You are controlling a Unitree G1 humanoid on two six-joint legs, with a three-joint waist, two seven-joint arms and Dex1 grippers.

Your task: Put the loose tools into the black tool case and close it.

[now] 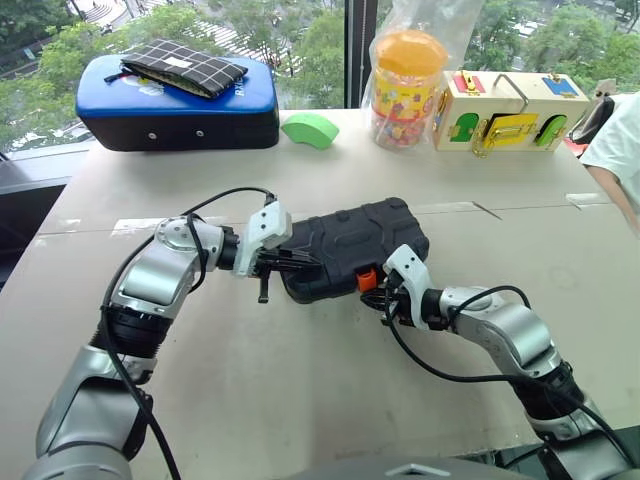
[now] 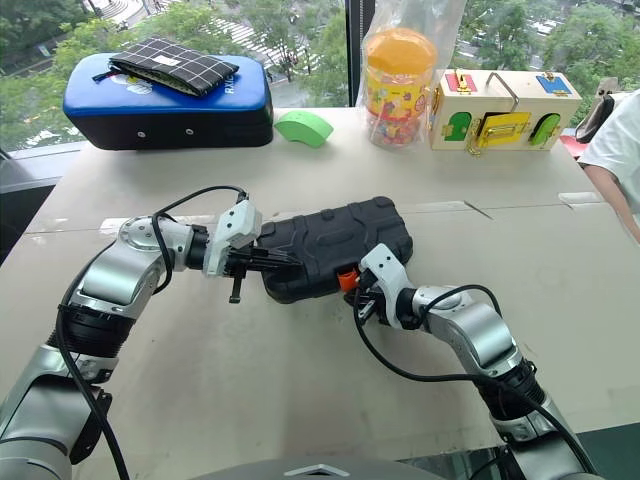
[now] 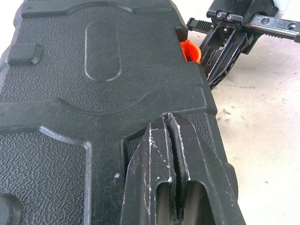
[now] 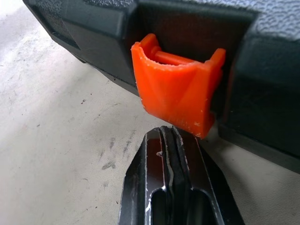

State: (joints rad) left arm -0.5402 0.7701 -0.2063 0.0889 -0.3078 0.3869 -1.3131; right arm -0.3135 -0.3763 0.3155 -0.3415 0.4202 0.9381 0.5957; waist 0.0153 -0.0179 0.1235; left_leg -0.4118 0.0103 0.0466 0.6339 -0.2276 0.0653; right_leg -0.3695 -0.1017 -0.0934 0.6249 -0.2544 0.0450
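**Case shut, latch under our fingertips**

We see the black tool case (image 1: 355, 245) lying closed mid-table. Our left gripper (image 3: 169, 123), fingers pressed together, rests on its lid; our right gripper (image 4: 169, 133), likewise closed and empty, sits just below the orange latch (image 4: 176, 91)

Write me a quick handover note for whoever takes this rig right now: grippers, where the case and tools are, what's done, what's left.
Left gripper: shut, holding nothing, fingertips resting on the lid of the black tool case at its left end.
Right gripper: shut, holding nothing, tips just below the orange latch at the case's near edge; contact cannot be told.
Case: lies flat mid-table with the lid down. No loose tools lie on the table, so they seem to be packed.
Latch: sticks out from its recess and looks not yet snapped home.
Left: press the latch shut, likely with the right gripper while the left steadies the lid, then withdraw both arms.
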